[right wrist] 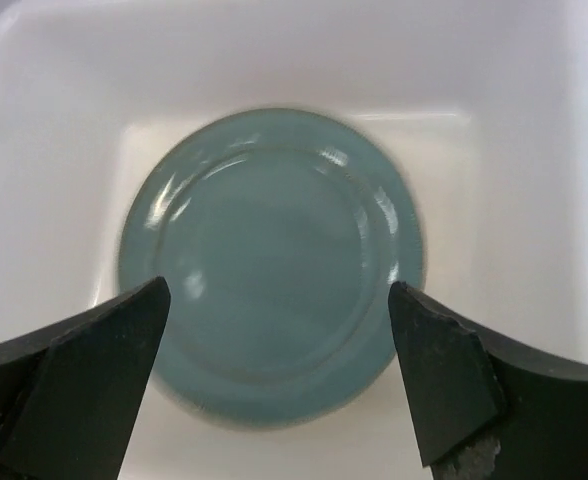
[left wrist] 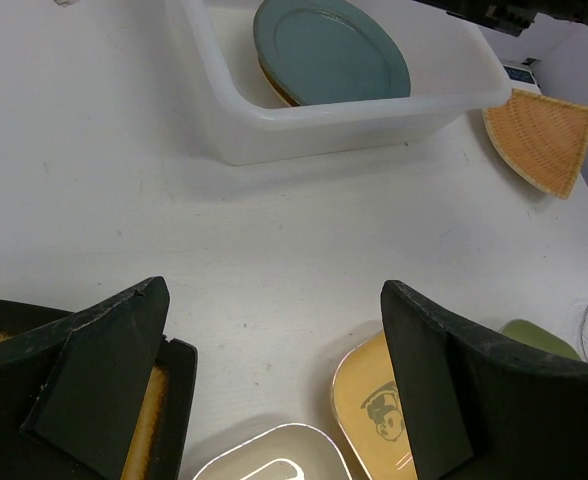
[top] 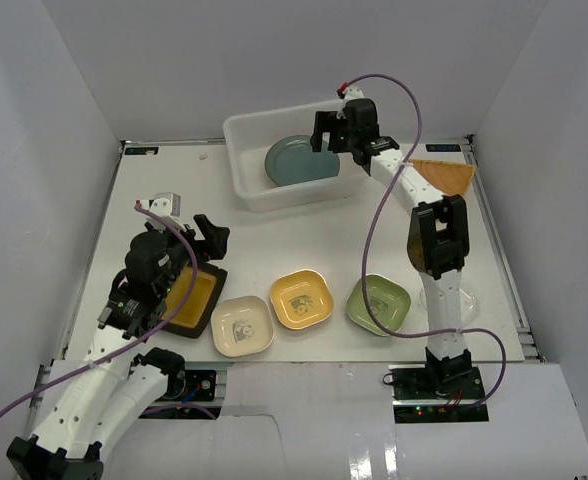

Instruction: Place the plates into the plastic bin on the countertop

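We find a round teal plate (top: 294, 160) inside the large white translucent plastic bin (top: 249, 192) at the far side of the flat white countertop (top: 304, 235). A dark rectangular plate (top: 200, 298), a small square cream plate (top: 242, 327), a yellow plate (top: 301, 298) and a green plate (top: 390, 296) line the near edge. An orange fan-shaped plate (top: 444, 175) lies right of the bin.

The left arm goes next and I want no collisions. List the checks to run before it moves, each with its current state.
1. The right hand open, holding nothing: ok.
2. The teal plate lying inside the plastic bin: ok.
3. Space above the bin free of arms: not ok, the right hand hangs over it.
4. The left hand open: ok.
5. A plate centred in that hand's opening: not ok, mostly bare countertop there; the dark rectangular plate sits off to one side.
6. Bare floor left in the bin: ok.
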